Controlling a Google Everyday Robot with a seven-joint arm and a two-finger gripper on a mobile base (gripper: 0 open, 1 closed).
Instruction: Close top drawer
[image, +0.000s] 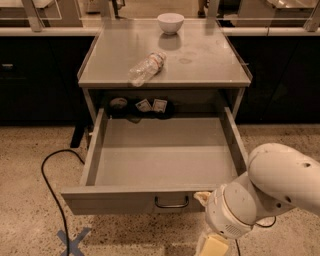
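The top drawer (125, 200) of the grey metal cabinet stands pulled far out toward me. Its inside is bare except at the back, and a small dark wire handle (171, 202) sits at the centre of its front panel. My gripper (206, 220) is at the lower right, just in front of the right end of the drawer's front panel and right of the handle. It is mostly hidden behind my bulky white wrist (235, 212). I cannot tell whether it touches the panel.
A clear plastic bottle (146, 68) lies on the cabinet top, with a white bowl (170, 22) at its back edge. Small packets and dark objects (150, 106) sit in the shaded back of the drawer. A black cable (52, 165) and blue tape X (72, 240) are on the floor to the left.
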